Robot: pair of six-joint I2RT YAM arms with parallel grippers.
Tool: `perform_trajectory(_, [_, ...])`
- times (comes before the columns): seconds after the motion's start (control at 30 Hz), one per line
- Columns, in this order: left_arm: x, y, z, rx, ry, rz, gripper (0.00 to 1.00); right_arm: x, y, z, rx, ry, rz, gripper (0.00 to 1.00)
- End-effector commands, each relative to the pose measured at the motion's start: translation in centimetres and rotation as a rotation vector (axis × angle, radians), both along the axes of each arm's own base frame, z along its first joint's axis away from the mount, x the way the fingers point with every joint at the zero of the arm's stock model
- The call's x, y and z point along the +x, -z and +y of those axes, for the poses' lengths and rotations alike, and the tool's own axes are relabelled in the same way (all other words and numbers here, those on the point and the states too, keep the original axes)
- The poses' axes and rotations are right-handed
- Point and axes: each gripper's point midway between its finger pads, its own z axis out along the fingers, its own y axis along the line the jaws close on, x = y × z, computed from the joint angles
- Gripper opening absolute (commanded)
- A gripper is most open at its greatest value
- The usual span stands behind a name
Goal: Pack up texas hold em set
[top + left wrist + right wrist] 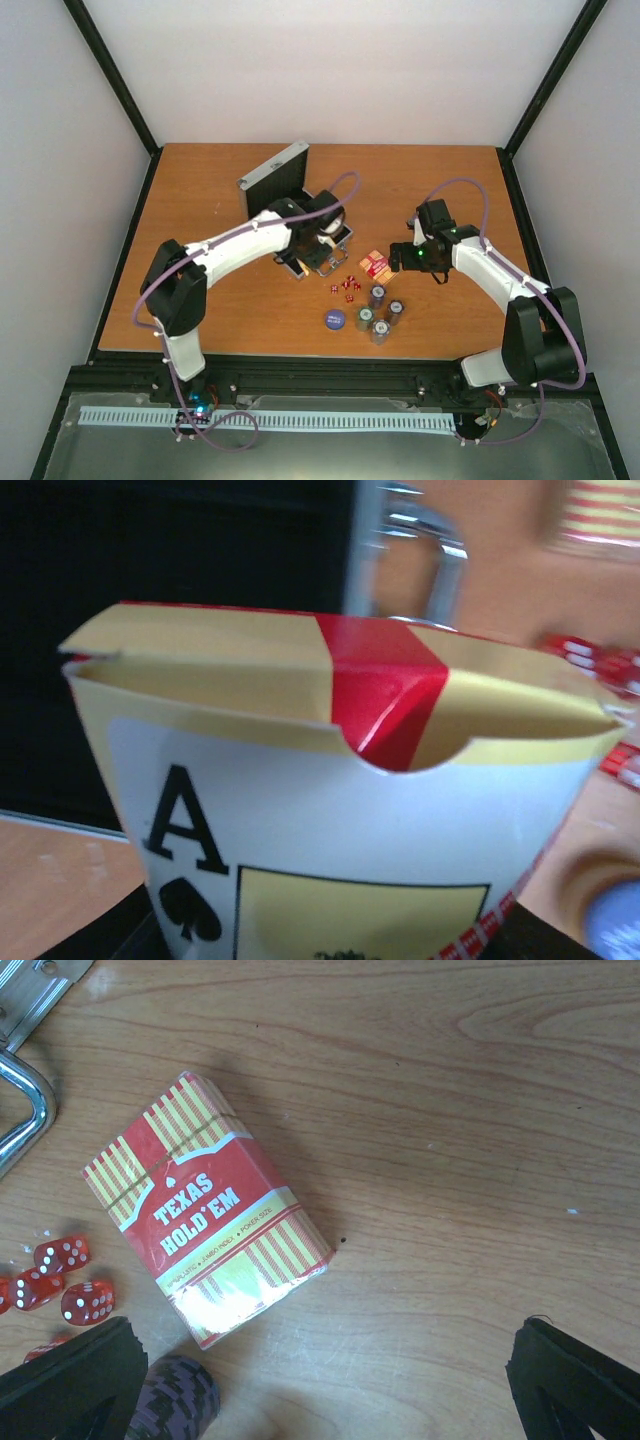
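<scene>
The silver case (262, 182) lies open at the table's centre left, its lid standing upright. My left gripper (326, 238) hovers over the case's near end, shut on a card deck (340, 780) whose ace-of-spades face fills the left wrist view and hides the fingers. Behind it show the black lining (180, 540) and the metal handle (425, 540). A second red Texas Hold'em deck (205, 1210) lies flat on the wood. My right gripper (320, 1390) stands wide open just right of it, nothing between its fingers. Tiny red dice (65, 1280) lie left of that deck.
Several chip stacks (380, 312) stand in front of the dice (346, 286), one right beside my right gripper's left finger (60, 1385). A round blue disc (334, 319) lies left of the stacks. The table's near edge runs just below them.
</scene>
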Motion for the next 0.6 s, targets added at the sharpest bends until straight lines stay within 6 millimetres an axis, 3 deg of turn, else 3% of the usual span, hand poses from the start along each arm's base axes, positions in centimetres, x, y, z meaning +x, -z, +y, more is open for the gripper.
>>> perform_trajectory(0.0, [6.0, -1.7, 3.7, 0.050, -0.065, -0.097, 0.53, 0.2, -0.5, 0.3, 0.007, -0.009, -0.024, 1.00])
perform_trajectory(0.23, [11.7, -0.7, 5.2, 0.071, -0.066, -0.151, 0.54, 0.4, -0.8, 0.2, 0.000, -0.003, -0.023, 1.00])
perform_trajectory(0.57, [14.9, 2.9, 6.2, 0.108, -0.085, -0.146, 0.59, 0.4, -0.4, 0.0, -0.020, -0.007, -0.011, 1.00])
